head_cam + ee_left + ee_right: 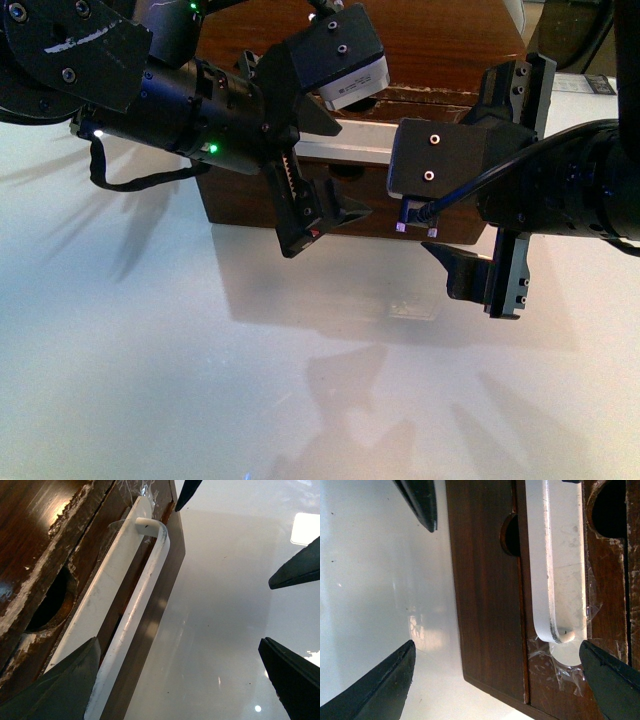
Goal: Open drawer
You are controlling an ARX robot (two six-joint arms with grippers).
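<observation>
Widely spread: left pincer [178,641], right pincer [497,642]

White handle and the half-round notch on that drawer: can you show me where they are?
white handle [134,611], left wrist view, the middle of the bar's length.
half-round notch [50,602], left wrist view, the dark hollow at its centre.

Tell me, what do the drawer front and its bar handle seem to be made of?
Drawer: dark brown wood, probably varnished; grain and a sheen show, with whitish worn scratches. Bar handle: smooth white, perhaps painted metal or plastic; dark scuffs mark it, and the look cannot settle which.
</observation>
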